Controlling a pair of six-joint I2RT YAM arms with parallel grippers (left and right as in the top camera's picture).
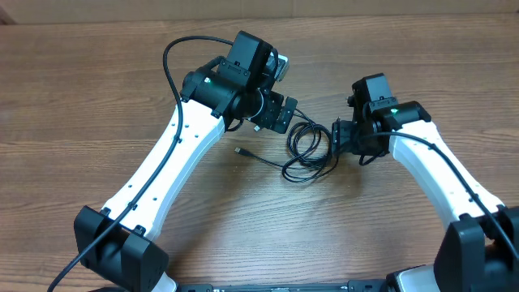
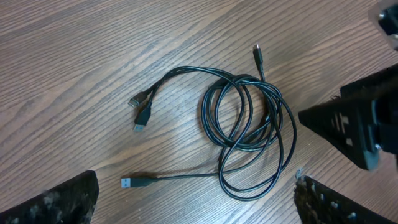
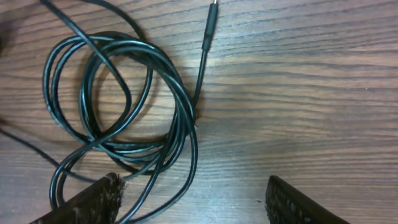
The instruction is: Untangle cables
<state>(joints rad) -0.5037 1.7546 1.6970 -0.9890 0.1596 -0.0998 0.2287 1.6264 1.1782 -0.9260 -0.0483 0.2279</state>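
- The left gripper [image 1: 276,113] is held just left of the bundle, above the wooden table [image 1: 97,73]; in its wrist view its fingers are seen spread wide, with nothing between them.
- One USB plug [image 2: 129,182] is laid out clear of the heap on a straight run, and two more plugs [image 2: 142,109] lie side by side nearby.
- The cables [image 1: 308,150] lie between the two arms, wound into overlapping loops that cross in several places.
- The right gripper [image 3: 196,205] is set at the coil's right edge, spread and empty.
- Little is judged done: no cord has been drawn free, and the loops are not yet separated.
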